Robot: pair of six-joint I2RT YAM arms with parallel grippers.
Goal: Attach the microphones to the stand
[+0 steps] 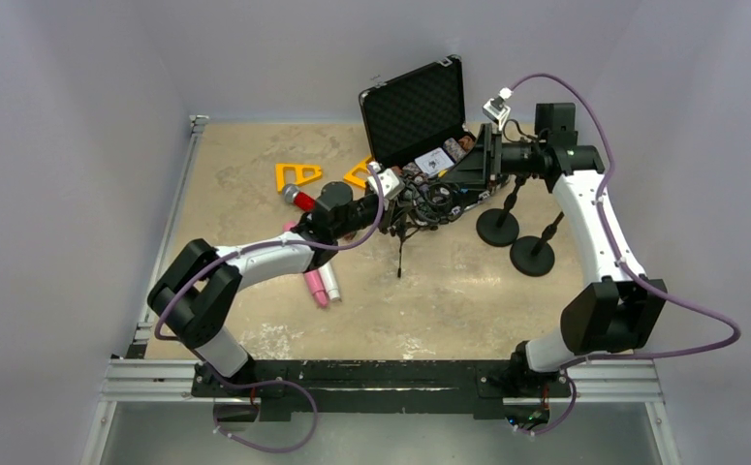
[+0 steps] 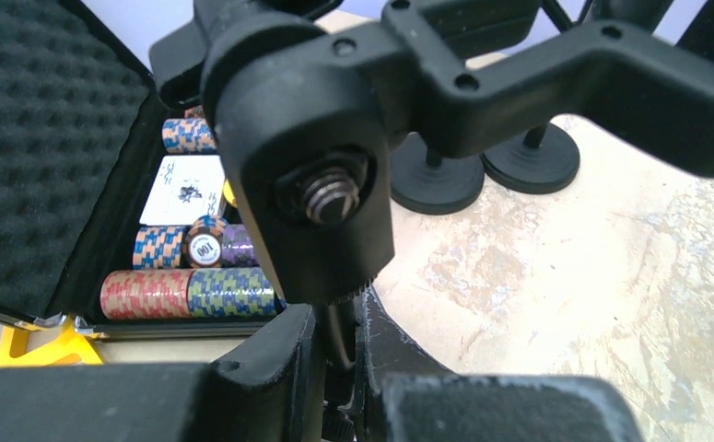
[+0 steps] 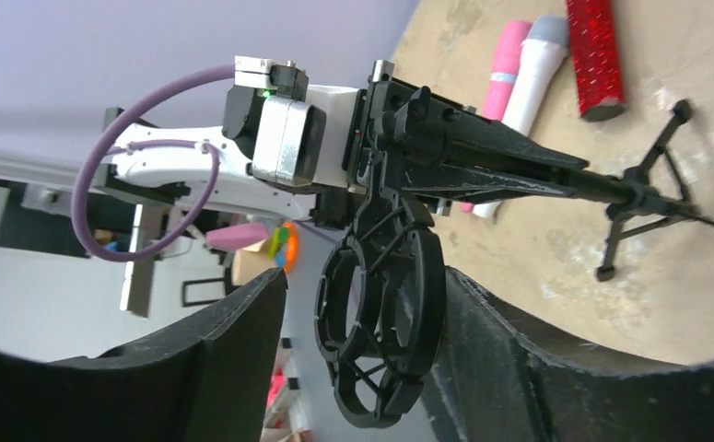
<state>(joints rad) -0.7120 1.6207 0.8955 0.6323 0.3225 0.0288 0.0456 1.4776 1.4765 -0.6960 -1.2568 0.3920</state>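
None fitted yet: the microphones [image 3: 537,74] lie on the tabletop's left side, left fingers [image 2: 270,368] clamped on the stand [image 3: 643,198], right fingers [image 3: 233,350] apart around its ring [image 3: 380,322].

Table [image 1: 468,291] pale, blotchy, rough-looking, matt. Case [image 2: 30,138] lined with black egg-crate foam, dull. Red mic [image 3: 595,55] glittery, fine embossed grain. Pink mic [image 3: 508,60] and white mic [image 3: 528,92] smooth plastic, slight sheen. Stand [image 3: 648,195] and mount [image 3: 429,304] matt black, mount plastic-looking. Screw [image 2: 328,196] bare shiny metal. Cable [image 3: 90,198] smooth purple sheath.
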